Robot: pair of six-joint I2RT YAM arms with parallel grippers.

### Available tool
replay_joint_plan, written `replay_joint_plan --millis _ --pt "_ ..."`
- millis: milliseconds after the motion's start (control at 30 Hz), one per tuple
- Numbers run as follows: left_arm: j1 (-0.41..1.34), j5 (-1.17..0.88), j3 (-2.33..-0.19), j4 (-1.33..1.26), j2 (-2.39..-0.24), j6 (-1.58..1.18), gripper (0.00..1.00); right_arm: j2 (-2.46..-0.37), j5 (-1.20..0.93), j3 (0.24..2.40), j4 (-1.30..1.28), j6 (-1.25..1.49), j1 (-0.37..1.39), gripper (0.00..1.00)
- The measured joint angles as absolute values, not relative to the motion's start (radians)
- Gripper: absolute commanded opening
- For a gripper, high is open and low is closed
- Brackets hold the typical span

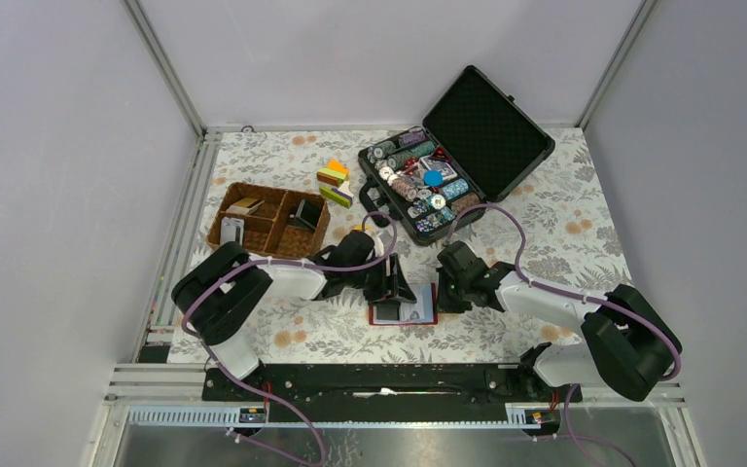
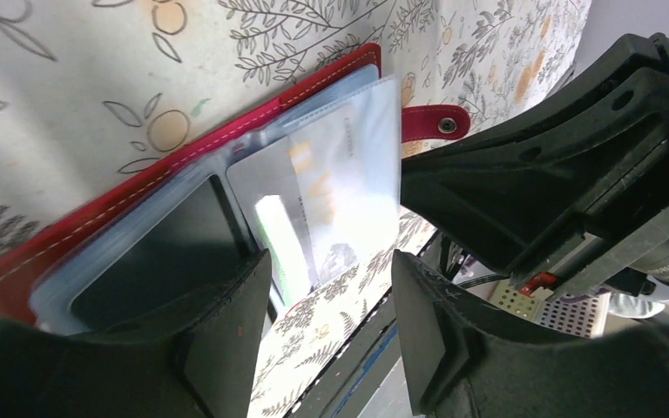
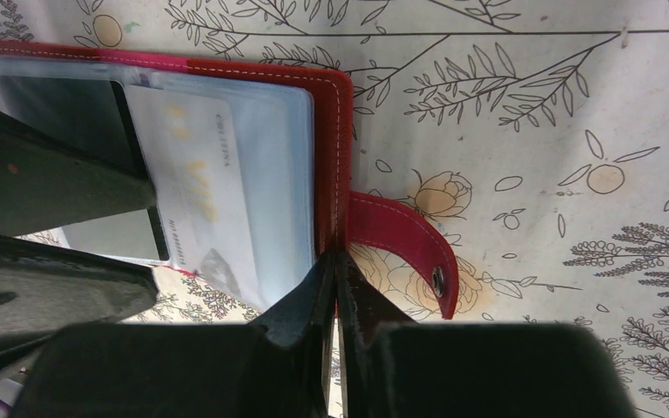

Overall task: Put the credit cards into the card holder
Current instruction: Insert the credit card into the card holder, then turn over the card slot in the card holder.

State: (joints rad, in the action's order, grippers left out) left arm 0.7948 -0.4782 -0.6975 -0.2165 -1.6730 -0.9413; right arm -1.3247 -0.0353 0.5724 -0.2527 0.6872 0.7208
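Red wallet (image 1: 405, 312) lies open at the middle of the desk's (image 1: 545, 243) near edge, with a whitish card (image 3: 196, 187) and a dark card (image 2: 152, 257) showing in its clear pockets. The left claw (image 2: 329, 270) hangs over the pockets, its fingers set apart. The right claw (image 3: 335, 266), fingers pressed together, meets the wallet's red edge just beside the snap strap (image 3: 409, 244).
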Motion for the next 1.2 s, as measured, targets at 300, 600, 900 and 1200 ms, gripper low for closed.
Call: replay_joint_plan --millis 300,600,900,1200 --pt "0.84 -0.441 -0.692 -0.306 -1.711 -1.019 0.55 -1.322 -0.035 0.572 -0.252 0.694 0.721 0.17" --pt "0.846 -0.414 -0.659 -0.413 -1.711 -1.073 0.55 -1.279 0.037 0.57 -0.298 0.701 0.721 0.32" --pt "0.85 -0.411 -0.65 -0.501 -1.688 -1.101 0.61 -1.188 0.074 0.571 -0.352 0.689 0.721 0.49" --pt "0.849 -0.248 -0.646 -0.193 -1.407 -0.981 0.71 -1.158 -0.011 0.571 -0.268 0.685 0.721 0.47"
